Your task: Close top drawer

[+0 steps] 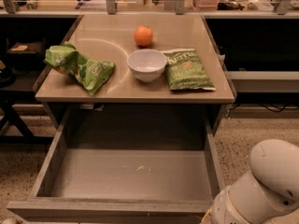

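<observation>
Warm, dim light here. I'm seeing speckled floor (pixel 254 134), a tan table (pixel 107 31), a cluttered bench (pixel 51 6) behind and a grey shelf (pixel 261 80) alongside. Gripper's off-camera.

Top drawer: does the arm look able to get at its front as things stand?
Probably yes. The top drawer stands open, and nothing visible blocks its front rail; the arm sits close beside its front corner. The end effector is out of view, so its approach cannot be confirmed.

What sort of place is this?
Probably a lab or workshop, not a home: a cluttered workbench runs behind the table, cables trail on the speckled floor, and the top drawer hangs open. The gripper is out of view; only the white arm shows, lower right.
</observation>
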Motion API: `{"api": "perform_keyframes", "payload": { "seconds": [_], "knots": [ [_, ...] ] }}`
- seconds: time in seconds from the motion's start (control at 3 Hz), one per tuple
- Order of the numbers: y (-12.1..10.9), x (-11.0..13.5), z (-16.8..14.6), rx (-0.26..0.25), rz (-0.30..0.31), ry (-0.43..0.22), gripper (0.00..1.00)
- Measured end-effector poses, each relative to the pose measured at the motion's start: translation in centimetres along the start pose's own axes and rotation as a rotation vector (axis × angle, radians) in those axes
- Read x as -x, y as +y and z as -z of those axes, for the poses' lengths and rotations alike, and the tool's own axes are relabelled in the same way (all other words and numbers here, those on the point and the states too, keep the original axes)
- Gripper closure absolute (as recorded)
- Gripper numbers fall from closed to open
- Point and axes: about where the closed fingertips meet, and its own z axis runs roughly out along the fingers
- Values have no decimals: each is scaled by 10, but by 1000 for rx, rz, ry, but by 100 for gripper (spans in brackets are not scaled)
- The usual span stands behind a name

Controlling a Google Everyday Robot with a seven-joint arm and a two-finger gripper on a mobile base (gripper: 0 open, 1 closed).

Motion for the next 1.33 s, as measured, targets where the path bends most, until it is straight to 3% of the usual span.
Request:
{"api": "perform_keyframes", "payload": {
  "seconds": [0.67,1.33],
  "knots": [
    [-20,13,-9,-61,5,15,100],
    [-20,13,-9,-62,5,16,59]
  ]
}}
